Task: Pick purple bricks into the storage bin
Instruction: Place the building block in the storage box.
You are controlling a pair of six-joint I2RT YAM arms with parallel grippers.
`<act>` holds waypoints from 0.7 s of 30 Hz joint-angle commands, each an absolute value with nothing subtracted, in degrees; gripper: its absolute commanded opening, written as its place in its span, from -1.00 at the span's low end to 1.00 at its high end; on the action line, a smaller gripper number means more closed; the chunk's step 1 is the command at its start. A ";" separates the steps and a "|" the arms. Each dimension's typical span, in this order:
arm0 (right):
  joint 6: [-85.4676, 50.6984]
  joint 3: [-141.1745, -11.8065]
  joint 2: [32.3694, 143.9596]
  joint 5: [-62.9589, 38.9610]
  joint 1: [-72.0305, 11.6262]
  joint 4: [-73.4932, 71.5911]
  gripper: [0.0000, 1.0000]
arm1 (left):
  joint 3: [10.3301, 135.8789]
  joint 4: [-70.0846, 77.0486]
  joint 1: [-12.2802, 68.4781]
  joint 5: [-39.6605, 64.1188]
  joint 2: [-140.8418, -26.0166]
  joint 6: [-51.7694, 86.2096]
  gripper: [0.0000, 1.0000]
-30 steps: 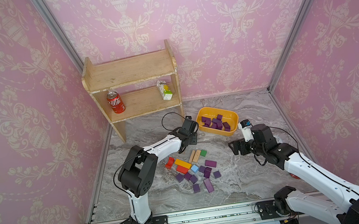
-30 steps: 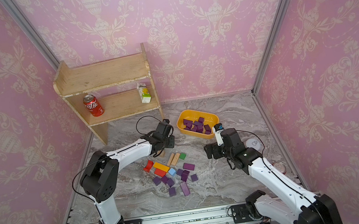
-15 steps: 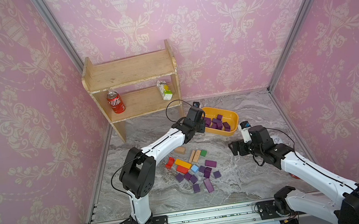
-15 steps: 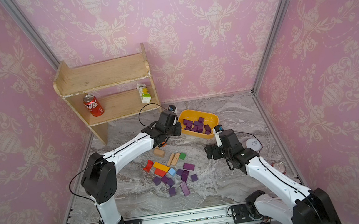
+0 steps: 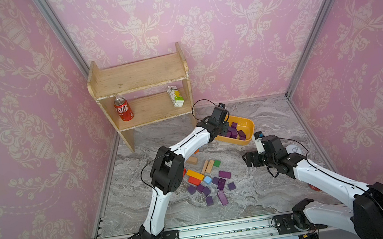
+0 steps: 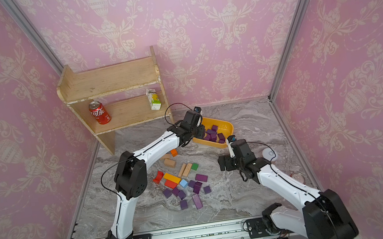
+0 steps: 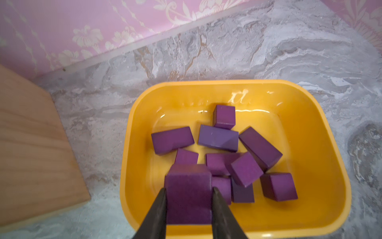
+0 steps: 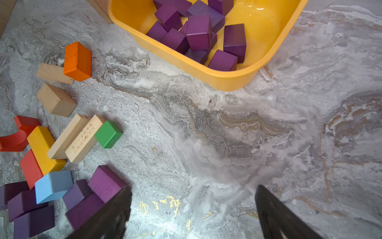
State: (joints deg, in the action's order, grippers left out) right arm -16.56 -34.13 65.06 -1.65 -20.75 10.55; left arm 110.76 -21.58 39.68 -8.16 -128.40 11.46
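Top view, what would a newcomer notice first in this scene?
The yellow storage bin near the back wall, heaped with purple bricks, where the left tool holds another purple brick over it. Next, the scatter of coloured blocks mid-table, and the red can on the wooden shelf.

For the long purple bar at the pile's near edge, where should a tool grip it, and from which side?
Take the long purple bar across its narrow width at mid-length, from above. It lies flat, and both long sides look free; the purple cube beside it stands apart.
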 commanded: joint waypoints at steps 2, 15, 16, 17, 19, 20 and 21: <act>-17.14 -33.81 65.57 -1.98 -20.76 9.57 0.89 | 116.84 -27.58 40.25 -10.65 -131.71 8.76 -0.14; -17.23 -32.78 64.78 -1.23 -20.83 9.04 0.96 | 108.93 -22.67 41.29 -12.72 -124.25 8.70 0.98; -17.23 -32.78 64.93 -1.32 -20.81 8.89 0.96 | 107.02 -21.45 41.53 -13.04 -122.34 8.78 0.98; -17.23 -32.71 65.08 -1.32 -20.82 8.88 0.96 | 104.39 -20.01 41.72 -13.55 -120.42 9.01 0.98; -17.23 -32.77 65.29 -1.47 -20.83 9.02 0.95 | 99.35 -17.00 42.05 -14.16 -116.50 9.49 0.98; -17.14 -32.76 65.37 -1.64 -20.83 8.91 0.95 | 96.54 -15.67 42.17 -14.30 -114.27 9.94 0.98; -17.12 -32.62 65.40 -1.72 -20.79 8.84 0.95 | 94.17 -14.51 42.24 -14.45 -112.38 10.39 0.98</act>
State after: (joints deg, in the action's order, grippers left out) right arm -16.58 -33.28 65.43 -1.67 -20.75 9.63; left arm 98.30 -19.49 41.63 -12.25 -119.48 9.34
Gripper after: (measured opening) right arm 0.975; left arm 0.991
